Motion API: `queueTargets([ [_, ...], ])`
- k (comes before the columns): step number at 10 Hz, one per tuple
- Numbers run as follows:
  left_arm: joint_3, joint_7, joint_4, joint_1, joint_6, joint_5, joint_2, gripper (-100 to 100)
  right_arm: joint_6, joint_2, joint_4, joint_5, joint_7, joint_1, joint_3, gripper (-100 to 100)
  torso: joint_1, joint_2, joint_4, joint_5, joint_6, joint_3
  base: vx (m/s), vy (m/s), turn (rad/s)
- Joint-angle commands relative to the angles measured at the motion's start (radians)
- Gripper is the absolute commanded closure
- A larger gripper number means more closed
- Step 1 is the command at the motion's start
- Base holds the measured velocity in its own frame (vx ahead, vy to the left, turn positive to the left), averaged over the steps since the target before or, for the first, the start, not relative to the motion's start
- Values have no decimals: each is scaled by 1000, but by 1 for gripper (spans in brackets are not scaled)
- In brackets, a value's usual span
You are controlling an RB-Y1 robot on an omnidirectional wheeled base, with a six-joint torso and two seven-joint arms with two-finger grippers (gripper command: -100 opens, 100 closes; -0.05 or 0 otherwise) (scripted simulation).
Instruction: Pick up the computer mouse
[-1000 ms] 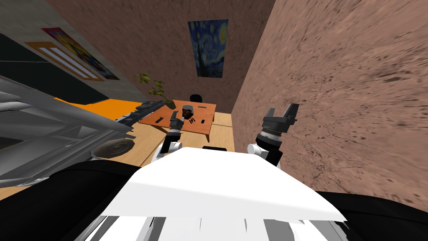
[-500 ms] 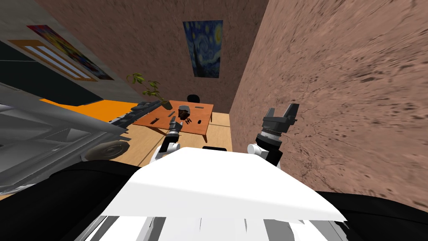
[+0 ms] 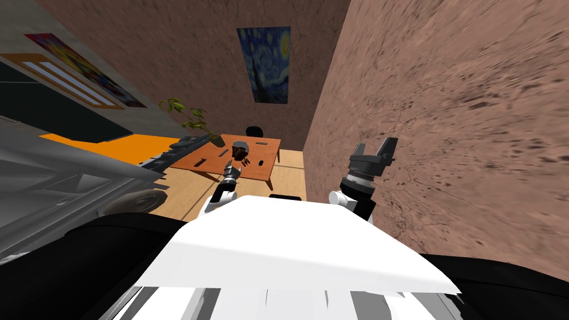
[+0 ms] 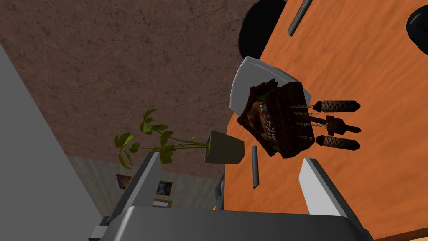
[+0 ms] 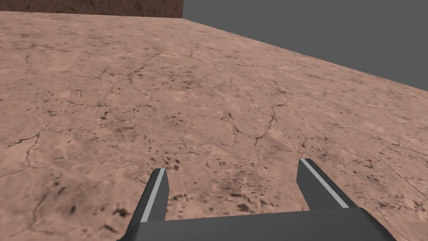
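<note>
A small dark computer mouse [image 3: 260, 161] lies on the orange-brown table [image 3: 214, 165], just right of a dark wooden cuckoo clock [image 3: 240, 149]. In the left wrist view the mouse [image 4: 418, 25] is a dark rounded shape cut by the picture's edge, beyond the clock [image 4: 276, 121] and its hanging weights. My left gripper [image 3: 229, 166] [image 4: 230, 159] hangs open over the table's near edge, short of the clock, with nothing between its fingers. My right gripper [image 3: 374, 145] [image 5: 233, 166] is open and held up beside the brown wall.
A potted plant [image 4: 223, 148] stands at the table's corner. A dark pen [image 4: 254, 167] and a dark bar [image 4: 299, 16] lie on the top. A black chair [image 3: 254, 131] sits behind the table. A large grey wheeled object [image 3: 83, 183] is at my left, and a brown wall [image 3: 444, 139] is close on my right.
The whole head picture has shifted, so the table and wall painting sit a little further left: my own move. My left hand looks smaller and lower against the table. The right arm has kept its pose.
</note>
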Motion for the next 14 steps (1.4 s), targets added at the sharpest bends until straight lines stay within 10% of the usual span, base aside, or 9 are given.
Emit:
queueTargets([
  [1,16,22,50,-16,50,21,-11,-100,0,0,0,0,0,0,0,0,0,0,0,0,0,0,93,-108,-20],
  [14,80,110,335,-130,358,178,27,-100,0,0,0,0,0,0,0,0,3,-5,-1,0,0,-3,107,-65,6],
])
